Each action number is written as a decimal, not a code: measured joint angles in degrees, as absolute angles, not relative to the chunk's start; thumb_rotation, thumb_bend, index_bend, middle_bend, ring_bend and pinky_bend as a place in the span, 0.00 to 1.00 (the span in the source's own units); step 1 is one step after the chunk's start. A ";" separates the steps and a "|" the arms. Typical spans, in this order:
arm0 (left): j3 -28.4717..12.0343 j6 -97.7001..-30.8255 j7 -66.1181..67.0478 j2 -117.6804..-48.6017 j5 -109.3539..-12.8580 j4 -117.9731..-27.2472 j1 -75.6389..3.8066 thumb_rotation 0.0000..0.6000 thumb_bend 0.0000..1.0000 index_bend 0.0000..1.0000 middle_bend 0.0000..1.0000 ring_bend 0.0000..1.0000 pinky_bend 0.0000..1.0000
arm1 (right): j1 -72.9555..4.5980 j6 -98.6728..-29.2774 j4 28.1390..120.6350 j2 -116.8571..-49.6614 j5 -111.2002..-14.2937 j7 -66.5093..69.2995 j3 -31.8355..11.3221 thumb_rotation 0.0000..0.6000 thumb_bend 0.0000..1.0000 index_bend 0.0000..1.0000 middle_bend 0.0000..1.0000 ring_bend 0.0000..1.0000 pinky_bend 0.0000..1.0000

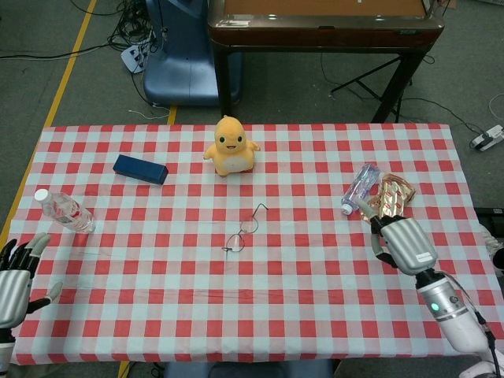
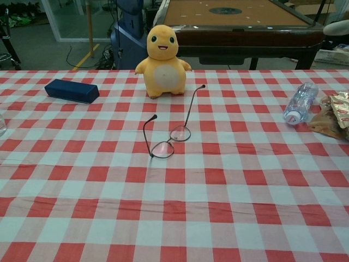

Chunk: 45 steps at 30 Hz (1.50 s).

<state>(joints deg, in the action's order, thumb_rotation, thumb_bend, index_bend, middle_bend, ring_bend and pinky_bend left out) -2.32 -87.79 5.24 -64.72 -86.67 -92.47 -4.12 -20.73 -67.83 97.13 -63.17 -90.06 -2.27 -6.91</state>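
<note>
The right hand (image 1: pixel 403 242) was raised over the right part of the table (image 1: pixel 315 315), back of the hand upward, its forearm running down toward the near right corner; its fingers (image 1: pixel 376 222) were apart, holding nothing, with the tips just beside the near end of the gold snack bag (image 1: pixel 387 202) and close to the capped end of the small bottle (image 1: pixel 359 187). Whether the tips touched the bag could not be told. The bag and small bottle lay side by side near the table's right edge. The left hand (image 1: pixel 16 274) hung at the near left corner, partly off the table edge, fingers spread and holding nothing; a second water bottle (image 1: pixel 63 210) lay near it along the left edge. The glasses (image 1: pixel 243 231) sat at mid-table with open checked cloth all round them. The yellow plush toy (image 1: pixel 229 146) and the dark blue case (image 1: pixel 139 169) stood toward the far edge, well apart from both hands.
</note>
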 measured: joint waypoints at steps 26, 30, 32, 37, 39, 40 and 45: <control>-2.56 -86.65 4.47 -65.18 -84.87 -90.27 -3.86 1.00 0.26 0.09 0.10 0.14 0.00 | -40.04 -47.29 84.71 -80.91 -78.16 -12.86 -10.23 1.00 1.00 0.00 1.00 0.92 0.98; -2.60 -86.55 4.49 -65.23 -84.61 -90.05 -3.81 1.00 0.26 0.09 0.10 0.14 0.00 | -41.72 -46.70 83.12 -82.71 -77.35 -14.01 -10.51 1.00 1.00 0.00 1.00 0.92 0.98; -2.65 -86.58 4.53 -65.22 -84.46 -89.91 -3.75 1.00 0.26 0.09 0.10 0.14 0.00 | -42.61 -46.27 82.32 -83.57 -76.98 -14.47 -10.59 1.00 1.00 0.00 1.00 0.92 0.98; -2.68 -86.59 4.73 -65.17 -84.14 -89.63 -3.58 1.00 0.26 0.09 0.10 0.14 0.00 | -44.37 -45.17 81.02 -85.58 -76.05 -15.04 -10.55 1.00 1.00 0.00 1.00 0.92 0.98; -2.65 -86.58 4.69 -65.14 -84.10 -89.56 -3.52 1.00 0.26 0.09 0.10 0.14 0.00 | -44.84 -44.96 80.62 -86.46 -75.89 -15.21 -10.33 1.00 1.00 0.00 1.00 0.92 0.98; -2.64 -86.56 4.66 -65.13 -84.08 -89.54 -3.51 1.00 0.26 0.09 0.10 0.14 0.00 | -45.03 -44.90 80.46 -86.84 -75.83 -15.24 -10.23 1.00 1.00 0.00 1.00 0.92 0.98; -2.61 -86.53 4.67 -65.11 -84.02 -89.42 -3.43 1.00 0.26 0.09 0.10 0.14 0.00 | -46.15 -44.69 79.41 -88.77 -75.67 -15.21 -9.73 1.00 1.00 0.00 1.00 0.92 0.98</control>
<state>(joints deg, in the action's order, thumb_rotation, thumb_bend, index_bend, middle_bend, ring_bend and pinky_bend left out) -2.61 -86.53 4.67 -65.11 -84.02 -89.42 -3.43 -46.15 -44.69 79.41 -88.77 -75.67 -15.21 -9.73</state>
